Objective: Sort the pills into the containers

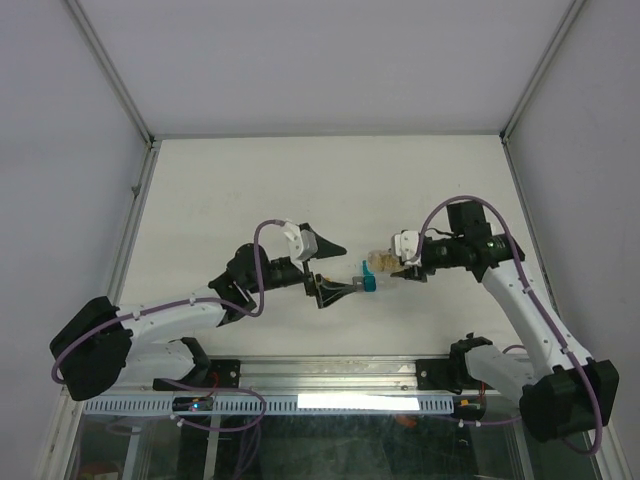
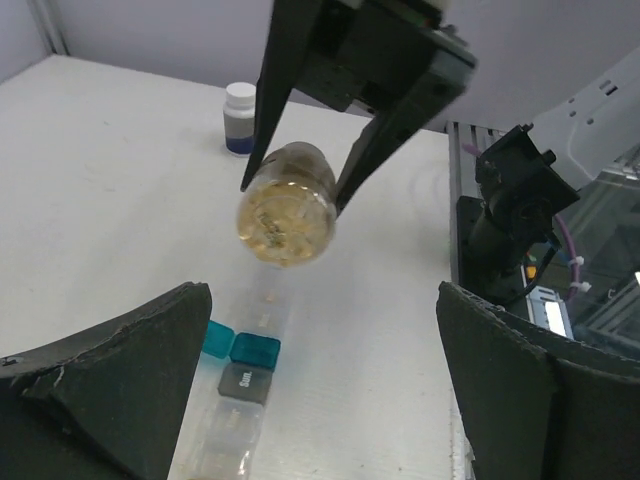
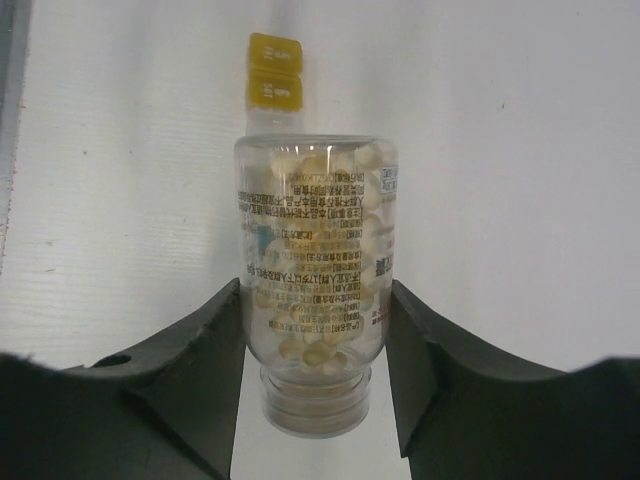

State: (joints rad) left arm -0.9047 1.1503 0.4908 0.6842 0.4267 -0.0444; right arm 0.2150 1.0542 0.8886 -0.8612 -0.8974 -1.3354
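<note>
My right gripper (image 3: 315, 300) is shut on a clear bottle (image 3: 315, 270) full of pale pills (image 3: 322, 352), its fingers pressed against both sides just above the threaded neck. From the top the bottle (image 1: 378, 262) hangs over the table's middle. Under it lies a row of small containers: two yellow ones (image 3: 275, 72) at one end, then clear ones, a teal one (image 2: 255, 349) and a grey one (image 2: 243, 382). My left gripper (image 2: 320, 400) stands wide open, high over the row, with nothing between its fingers. Its camera shows the bottle (image 2: 288, 205) raised above the row.
A white bottle with a dark blue band (image 2: 239, 119) stands upright on the white table beyond the row. The right arm's base (image 2: 510, 220) and the metal rail at the table's near edge (image 1: 330, 375) lie to the right of the row.
</note>
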